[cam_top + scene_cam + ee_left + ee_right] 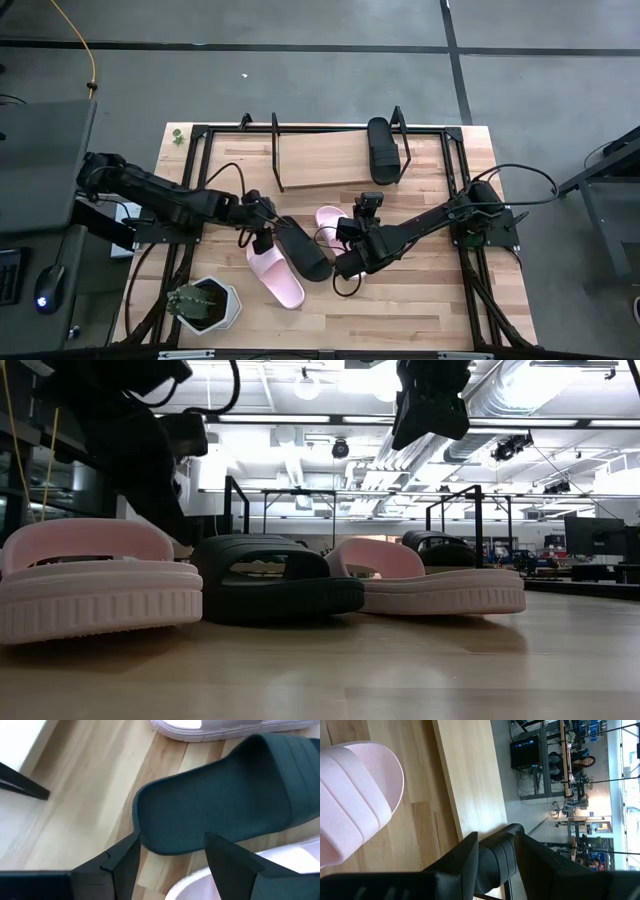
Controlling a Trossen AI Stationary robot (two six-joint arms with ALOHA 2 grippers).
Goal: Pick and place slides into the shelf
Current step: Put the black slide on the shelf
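A black slide (303,250) (220,800) lies flat on the table between two pale pink slides, one nearer (276,277) (95,585) and one farther right (330,218) (430,588). The second black slide (383,150) (495,862) rests on the right end of the shelf (320,160). My left gripper (265,228) (173,837) is open and low, with its fingers by the table slide's heel end. I cannot tell whether it touches. My right gripper (366,212) (430,400) (496,836) is open and raised above the farther pink slide, pointing at the shelf.
A potted plant (205,305) stands near the table's near-left corner. A black metal frame (455,170) runs around the table top. Bare wood lies on the table's near right (430,300). The shelf board left of the black slide is bare.
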